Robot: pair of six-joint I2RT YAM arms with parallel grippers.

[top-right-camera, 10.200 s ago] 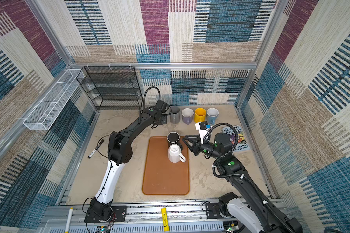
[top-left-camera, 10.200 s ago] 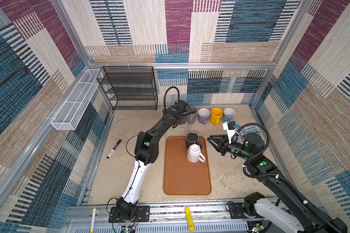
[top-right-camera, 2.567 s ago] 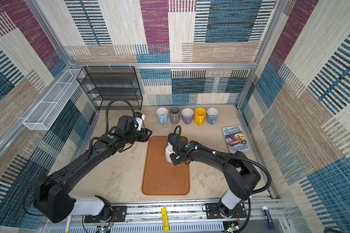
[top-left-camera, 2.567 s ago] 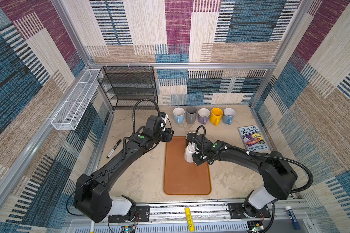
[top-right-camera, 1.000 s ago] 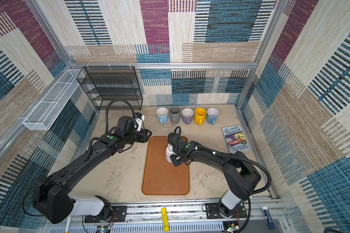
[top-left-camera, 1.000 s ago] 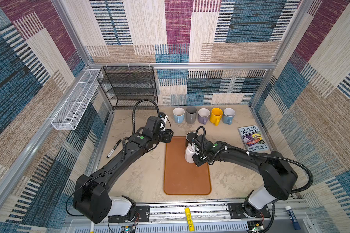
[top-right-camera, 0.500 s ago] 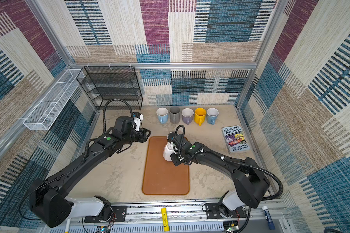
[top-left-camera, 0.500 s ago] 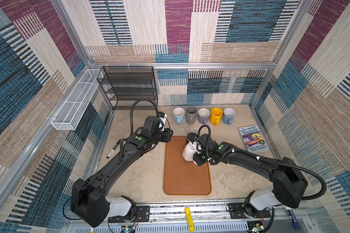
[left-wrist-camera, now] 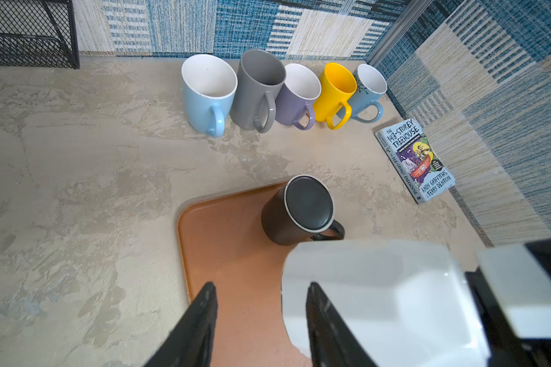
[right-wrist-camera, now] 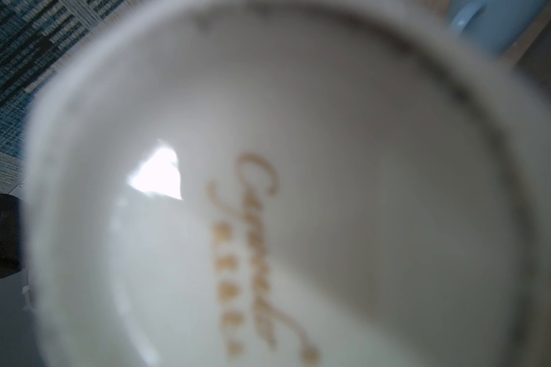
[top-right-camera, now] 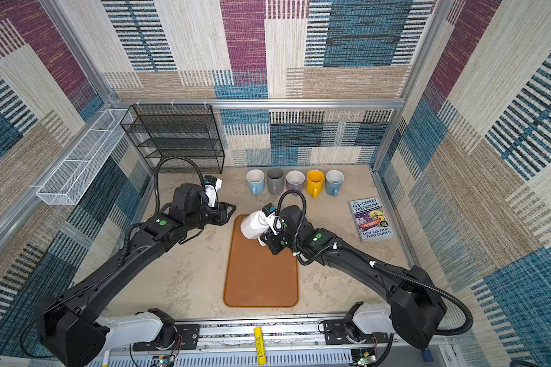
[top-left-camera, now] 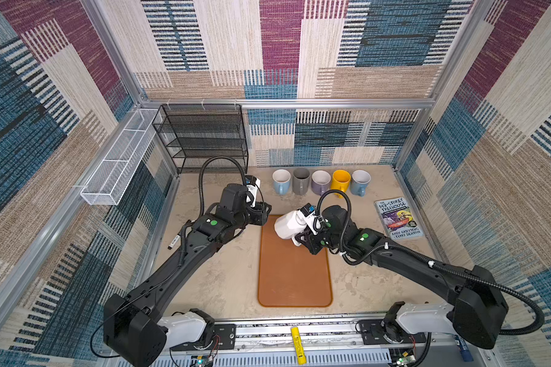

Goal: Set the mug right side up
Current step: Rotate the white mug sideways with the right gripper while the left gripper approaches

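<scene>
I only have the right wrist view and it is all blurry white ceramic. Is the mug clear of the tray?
Observer: It looks so: in both top views the white mug hangs tilted over the far end of the tray, held by the right gripper.
Operator: Anything beneath it?
Observer: The left wrist view shows a black mug upside down on the tray close by.
Operator: And the other arm?
Observer: The left gripper is open and empty, by the tray's far corner.

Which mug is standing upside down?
The black mug on the brown tray: its flat bottom faces up. The row of mugs by the wall shows open tops.
</scene>
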